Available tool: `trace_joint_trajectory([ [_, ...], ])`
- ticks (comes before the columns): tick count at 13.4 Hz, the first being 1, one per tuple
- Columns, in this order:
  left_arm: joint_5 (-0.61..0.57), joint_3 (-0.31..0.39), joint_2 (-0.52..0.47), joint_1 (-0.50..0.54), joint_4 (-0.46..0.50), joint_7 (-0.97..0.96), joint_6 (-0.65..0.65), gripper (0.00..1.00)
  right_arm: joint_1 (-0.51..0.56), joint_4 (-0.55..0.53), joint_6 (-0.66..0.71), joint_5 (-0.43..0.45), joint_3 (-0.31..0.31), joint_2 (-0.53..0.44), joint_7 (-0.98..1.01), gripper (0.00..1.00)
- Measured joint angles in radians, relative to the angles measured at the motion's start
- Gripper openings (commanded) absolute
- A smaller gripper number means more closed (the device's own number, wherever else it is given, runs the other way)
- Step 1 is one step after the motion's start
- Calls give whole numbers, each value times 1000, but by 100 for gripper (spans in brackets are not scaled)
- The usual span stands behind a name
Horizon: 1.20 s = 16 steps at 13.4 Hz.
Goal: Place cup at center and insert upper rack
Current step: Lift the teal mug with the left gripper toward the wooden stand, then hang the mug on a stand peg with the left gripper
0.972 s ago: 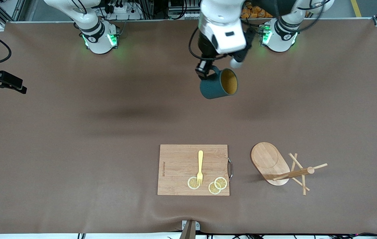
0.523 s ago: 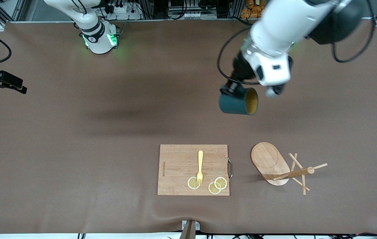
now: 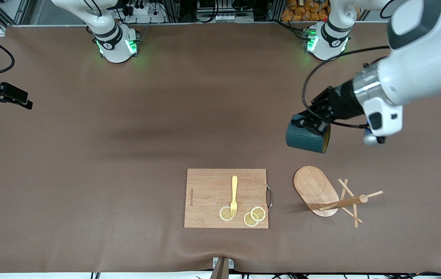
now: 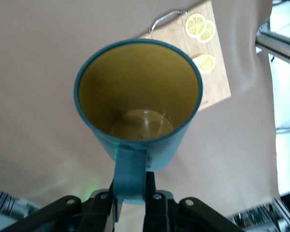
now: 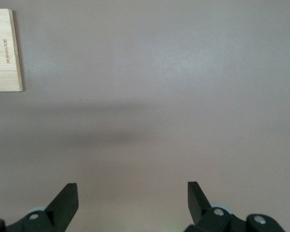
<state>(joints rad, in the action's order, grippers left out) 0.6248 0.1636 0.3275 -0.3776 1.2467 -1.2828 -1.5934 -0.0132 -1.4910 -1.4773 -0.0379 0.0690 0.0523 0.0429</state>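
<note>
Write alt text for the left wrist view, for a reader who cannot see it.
The left gripper holds a dark teal cup by its handle, up in the air, its yellowish-tan inside empty and its mouth open to the camera. Below it lies the brown table, with a corner of a wooden cutting board carrying three lemon slices.

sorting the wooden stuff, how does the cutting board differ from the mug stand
The cutting board is a flat rectangle; the mug stand has an oval base, a post and thin pegs. The board carries a fork and lemon slices; the stand carries nothing. Both are light wood.
</note>
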Motion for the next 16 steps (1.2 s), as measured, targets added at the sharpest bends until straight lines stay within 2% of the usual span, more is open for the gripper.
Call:
trace_joint_trajectory([
  [6, 147, -1, 99, 121, 6, 203, 63, 0, 0, 0, 2, 0, -1, 0, 0, 100],
  [16, 273, -4, 194, 231, 7, 410, 134, 0, -5, 1, 3, 0, -7, 0, 0, 100],
])
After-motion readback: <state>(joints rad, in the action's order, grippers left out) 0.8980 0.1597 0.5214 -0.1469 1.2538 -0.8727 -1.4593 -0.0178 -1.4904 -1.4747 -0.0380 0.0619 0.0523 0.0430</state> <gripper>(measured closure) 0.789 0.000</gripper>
